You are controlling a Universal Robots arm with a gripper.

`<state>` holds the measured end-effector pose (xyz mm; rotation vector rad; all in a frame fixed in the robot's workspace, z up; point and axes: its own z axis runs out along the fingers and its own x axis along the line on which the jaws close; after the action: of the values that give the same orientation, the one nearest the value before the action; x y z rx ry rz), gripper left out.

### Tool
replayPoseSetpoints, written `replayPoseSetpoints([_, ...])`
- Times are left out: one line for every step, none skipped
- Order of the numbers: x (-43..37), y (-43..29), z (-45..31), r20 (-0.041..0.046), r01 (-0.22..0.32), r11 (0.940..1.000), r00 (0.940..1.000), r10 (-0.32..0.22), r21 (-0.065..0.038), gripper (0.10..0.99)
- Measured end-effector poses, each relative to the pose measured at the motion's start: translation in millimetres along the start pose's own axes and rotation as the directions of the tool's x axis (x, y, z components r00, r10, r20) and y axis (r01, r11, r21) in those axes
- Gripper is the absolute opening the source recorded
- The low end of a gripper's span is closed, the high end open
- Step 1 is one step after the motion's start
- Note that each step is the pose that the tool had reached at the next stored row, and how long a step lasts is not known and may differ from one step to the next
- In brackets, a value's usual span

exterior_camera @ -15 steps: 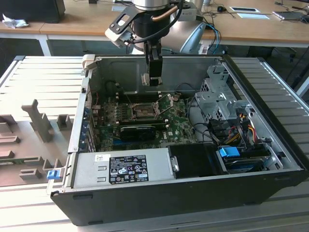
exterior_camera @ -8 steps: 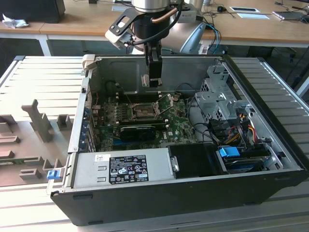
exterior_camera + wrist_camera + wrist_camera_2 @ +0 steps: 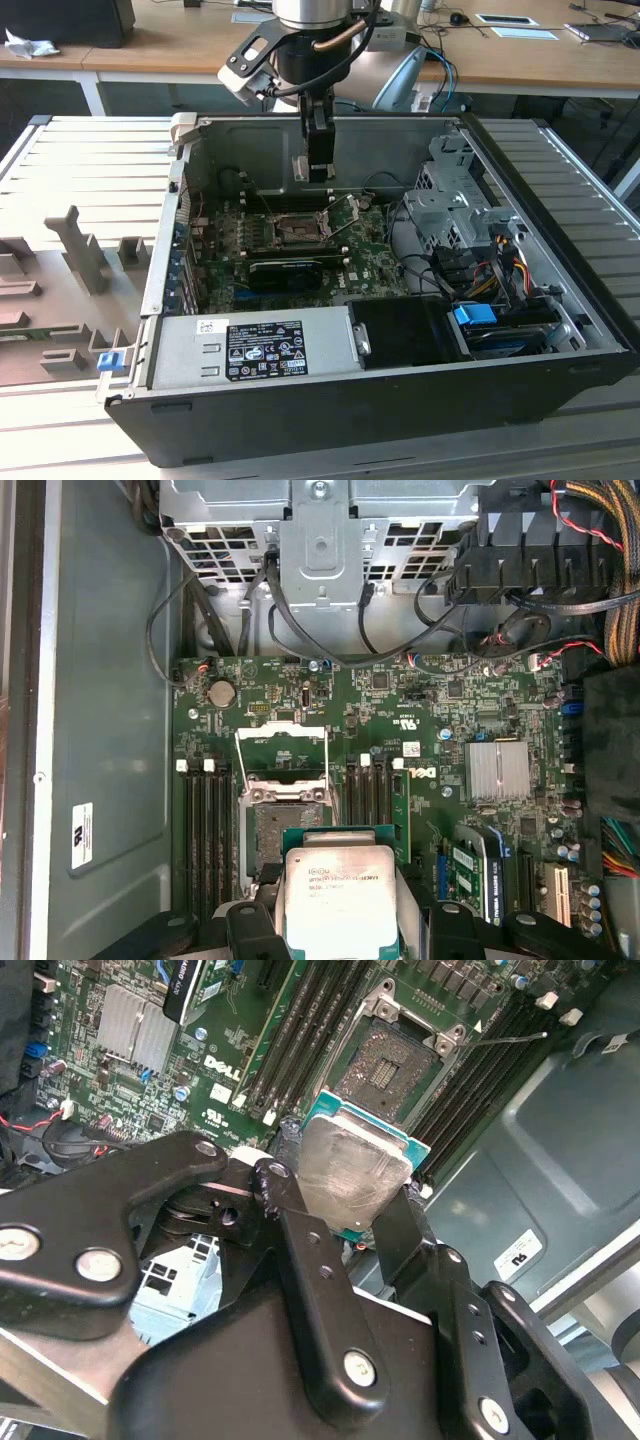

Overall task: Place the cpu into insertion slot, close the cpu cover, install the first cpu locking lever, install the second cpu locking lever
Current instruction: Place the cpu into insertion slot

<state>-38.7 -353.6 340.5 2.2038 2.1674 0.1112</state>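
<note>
Exterior view: gripper (image 3: 320, 165) hangs over the motherboard (image 3: 372, 262); second wrist view: it clamps the cpu (image 3: 352, 1170) above the open insertion slot (image 3: 395, 1060).

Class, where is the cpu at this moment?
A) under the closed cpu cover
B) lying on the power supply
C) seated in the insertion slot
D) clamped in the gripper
D: the gripper clamps the cpu, while the insertion slot lies bare and the cpu cover stands open.
</note>
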Motion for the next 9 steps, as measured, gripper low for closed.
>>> replayPoseSetpoints([0.0,-0.1,0.6,0.0001,-0.002,1.0000,1.0000,0.002,0.000,0.533])
replayPoseSetpoints([0.0,-0.1,1.1,0.0003,-0.003,1.0000,1.0000,0.003,0.000,0.533])
replayPoseSetpoints([0.0,-0.1,1.3,0.0004,-0.004,1.0000,1.0000,0.004,0.000,0.533])
replayPoseSetpoints([0.0,-0.1,1.6,0.0005,-0.004,1.0000,1.0000,0.004,0.000,0.533])
replayPoseSetpoints([0.0,-0.2,2.1,0.0005,-0.005,1.0000,1.0000,0.005,0.000,0.533])
replayPoseSetpoints([0.0,-0.2,2.8,0.0006,-0.007,1.0000,1.0000,0.007,0.000,0.533])
replayPoseSetpoints([-0.1,-0.3,3.2,0.0008,-0.008,1.0000,1.0000,0.008,0.000,0.533])
replayPoseSetpoints([-0.1,-0.3,3.8,0.0008,-0.009,1.0000,1.0000,0.009,0.000,0.533])
replayPoseSetpoints([-0.1,-0.4,4.4,0.0009,-0.011,0.9999,0.9999,0.011,0.000,0.533])
